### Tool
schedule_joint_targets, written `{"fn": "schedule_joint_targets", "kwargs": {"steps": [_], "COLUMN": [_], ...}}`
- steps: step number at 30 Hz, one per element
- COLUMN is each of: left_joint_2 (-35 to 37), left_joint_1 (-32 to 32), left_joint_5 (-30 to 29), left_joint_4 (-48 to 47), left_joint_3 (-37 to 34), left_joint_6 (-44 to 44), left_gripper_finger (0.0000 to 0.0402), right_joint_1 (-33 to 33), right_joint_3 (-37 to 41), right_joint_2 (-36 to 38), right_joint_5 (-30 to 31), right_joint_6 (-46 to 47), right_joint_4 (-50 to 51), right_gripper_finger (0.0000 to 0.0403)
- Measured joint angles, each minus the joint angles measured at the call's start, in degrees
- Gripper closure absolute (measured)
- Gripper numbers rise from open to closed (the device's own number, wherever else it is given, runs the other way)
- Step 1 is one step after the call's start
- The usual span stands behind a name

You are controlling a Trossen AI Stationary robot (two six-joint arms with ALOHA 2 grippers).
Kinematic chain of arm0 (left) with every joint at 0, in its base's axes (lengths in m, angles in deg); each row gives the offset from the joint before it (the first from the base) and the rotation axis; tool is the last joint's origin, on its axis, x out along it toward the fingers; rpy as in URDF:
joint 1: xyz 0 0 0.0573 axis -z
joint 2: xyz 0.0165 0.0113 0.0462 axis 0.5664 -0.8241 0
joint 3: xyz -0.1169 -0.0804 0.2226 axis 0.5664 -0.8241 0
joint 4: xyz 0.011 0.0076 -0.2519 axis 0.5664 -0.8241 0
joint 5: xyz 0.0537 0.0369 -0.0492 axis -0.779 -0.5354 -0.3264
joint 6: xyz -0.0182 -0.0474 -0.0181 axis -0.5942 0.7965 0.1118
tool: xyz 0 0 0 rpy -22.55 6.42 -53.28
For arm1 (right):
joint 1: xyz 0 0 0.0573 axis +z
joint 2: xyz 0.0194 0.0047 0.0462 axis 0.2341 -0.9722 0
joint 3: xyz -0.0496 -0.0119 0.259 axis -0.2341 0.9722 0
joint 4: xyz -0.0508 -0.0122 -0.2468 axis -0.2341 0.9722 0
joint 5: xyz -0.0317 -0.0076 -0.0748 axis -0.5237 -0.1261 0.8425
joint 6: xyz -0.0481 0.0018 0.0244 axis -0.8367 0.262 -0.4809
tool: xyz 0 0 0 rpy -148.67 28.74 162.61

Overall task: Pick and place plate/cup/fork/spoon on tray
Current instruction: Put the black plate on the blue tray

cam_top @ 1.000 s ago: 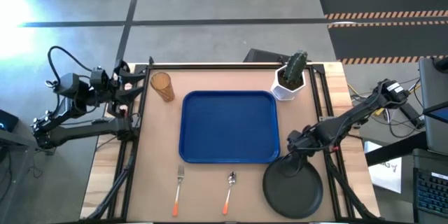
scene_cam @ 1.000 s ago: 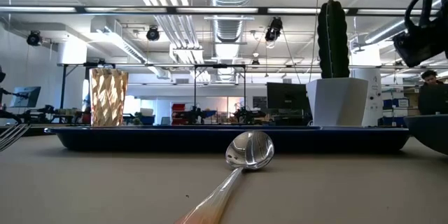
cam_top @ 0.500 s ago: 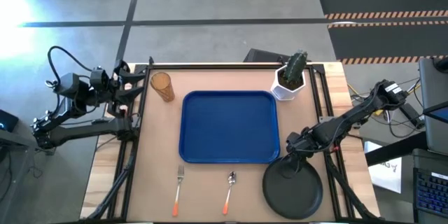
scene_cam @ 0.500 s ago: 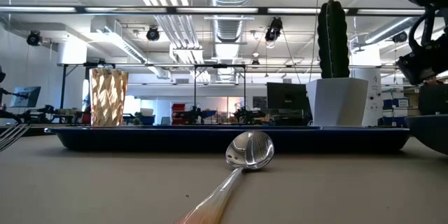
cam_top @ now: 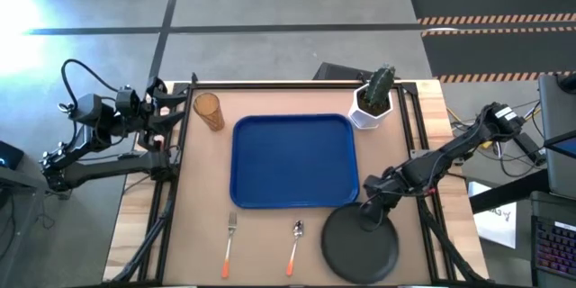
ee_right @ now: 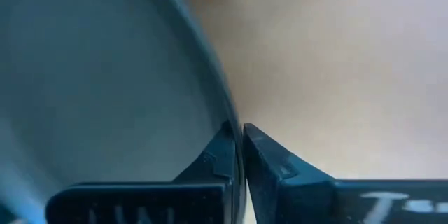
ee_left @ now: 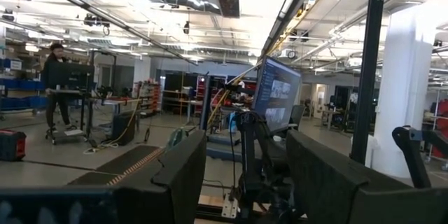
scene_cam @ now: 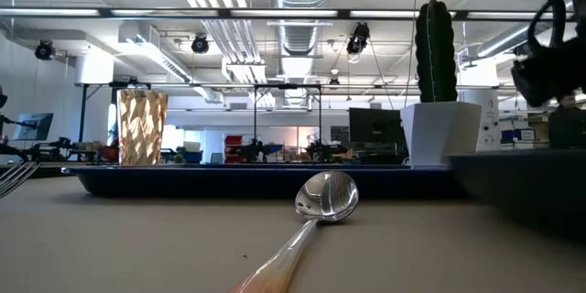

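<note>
The right end effector [cam_top: 367, 213] was clamped on the rim of the plate [cam_top: 360, 245], just beside the tray [cam_top: 294, 162]. The left end effector [cam_top: 171, 112] waited with fingers apart at the surface's [cam_top: 270, 252] far left edge.

In the low view the plate [scene_cam: 522, 183] is blurred and cut off by the right edge, and it hides the right end of the tray [scene_cam: 247, 179]. Only the tines of the fork [scene_cam: 11, 178] are seen at the left edge; the handle is cut off. The spoon [scene_cam: 316, 209] loses the end of its handle at the bottom edge. In the right wrist view only part of the plate's rim is shown, pinched between the right gripper [ee_right: 241, 143] fingers. In the left wrist view the nearer parts of the left gripper [ee_left: 245, 175] fingers are cut off below.
</note>
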Motion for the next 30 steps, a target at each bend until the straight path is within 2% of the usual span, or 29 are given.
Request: {"fn": "schedule_joint_targets", "kwargs": {"steps": [3,7,13,16,22,26,30], "left_joint_2": [0.0,0.0,0.0,0.0,0.0,0.0,0.2], "left_joint_1": [0.0,0.0,0.0,0.0,0.0,0.0,0.0], "left_joint_5": [0.0,0.0,0.0,0.0,0.0,0.0,0.0], "left_joint_4": [0.0,0.0,0.0,0.0,-0.1,0.0,-0.1], "left_joint_3": [0.0,0.0,0.0,-0.3,-1.0,-1.0,-1.0], "left_joint_6": [0.0,0.0,0.0,0.0,0.0,0.0,0.0], "left_gripper_finger": [0.0220,0.0220,0.0220,0.0220,0.0220,0.0220,0.0220], "right_joint_1": [0.0,0.0,-1.3,-3.9,-14.5,-22.1,-26.7], "right_joint_3": [-4.0,-12.2,-24.0,-27.9,-28.6,-27.0,-26.0], "right_joint_2": [0.0,0.8,1.3,0.5,-2.4,-5.0,-7.7], "right_joint_5": [3.3,9.9,30.2,36.7,38.3,34.4,30.4], "right_joint_6": [0.8,-3.6,-13.3,-16.6,-22.0,-26.3,-28.6], "right_joint_4": [0.2,-0.3,5.2,9.6,11.0,11.0,10.7], "right_gripper_finger": [0.0394,0.0394,0.0394,0.0394,0.0395,0.0395,0.0395]}}
